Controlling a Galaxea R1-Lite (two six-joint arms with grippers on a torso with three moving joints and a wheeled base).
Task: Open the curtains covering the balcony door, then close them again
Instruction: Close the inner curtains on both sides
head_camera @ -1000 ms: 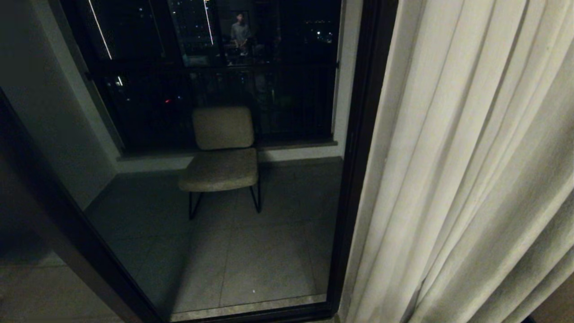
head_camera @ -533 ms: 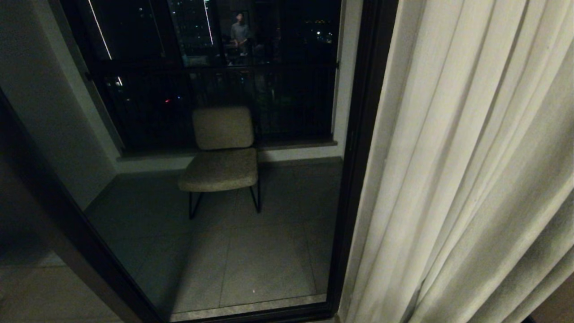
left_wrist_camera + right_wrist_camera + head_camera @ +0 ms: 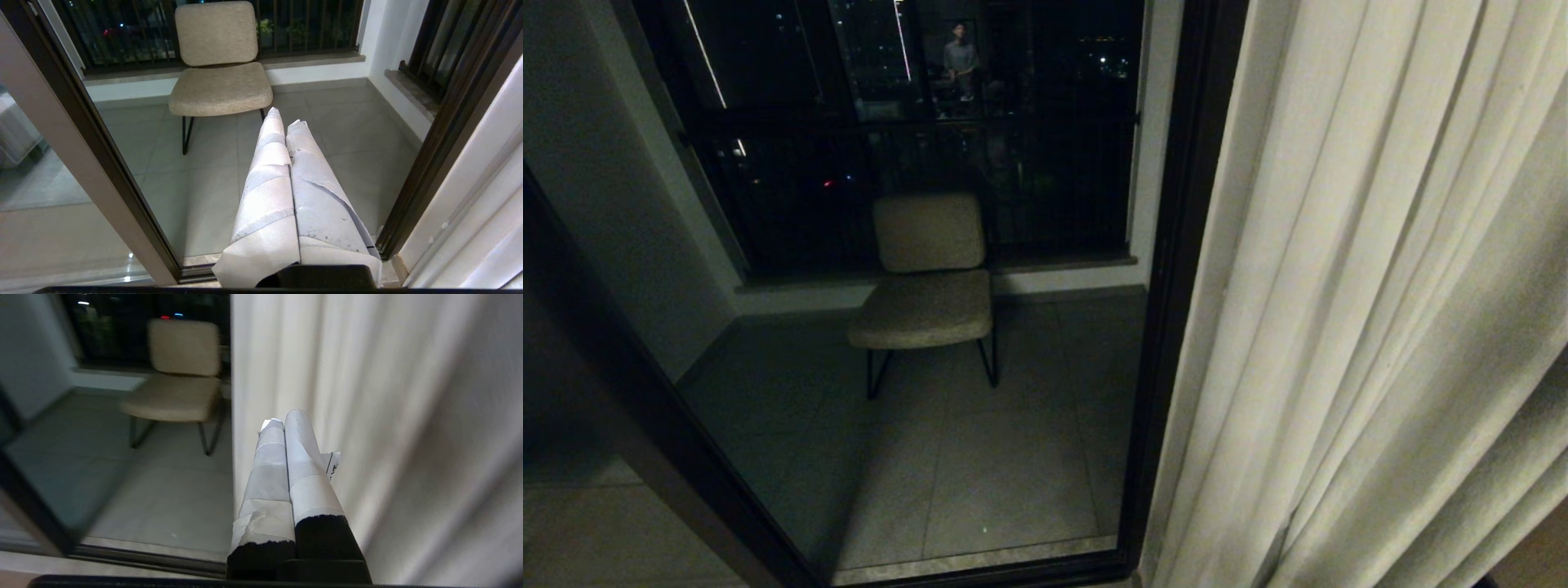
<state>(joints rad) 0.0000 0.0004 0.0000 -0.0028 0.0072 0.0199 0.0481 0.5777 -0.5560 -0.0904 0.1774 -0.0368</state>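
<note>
The cream pleated curtains (image 3: pixel 1380 310) hang bunched at the right, leaving the balcony door's glass (image 3: pixel 1013 457) and dark frame (image 3: pixel 1168 327) uncovered. Neither gripper appears in the head view. My right gripper (image 3: pixel 282 416), its fingers wrapped in white tape, is shut and empty; it sits just in front of the curtains (image 3: pixel 367 396), close to their hemmed left edge. My left gripper (image 3: pixel 284 116), also tape-wrapped, is shut and empty, pointing at the glass with the door frame (image 3: pixel 433 163) and curtains (image 3: pixel 486 212) off to its side.
A beige padded chair (image 3: pixel 927 278) on thin black legs stands on the tiled balcony behind the glass, before a dark railing (image 3: pixel 915 188). A person's reflection (image 3: pixel 961 61) shows high in the glass. The door's left frame (image 3: pixel 645 425) slants across the lower left.
The curtains' folds at the lower right have shifted slightly. The rest of the head view is unchanged.
</note>
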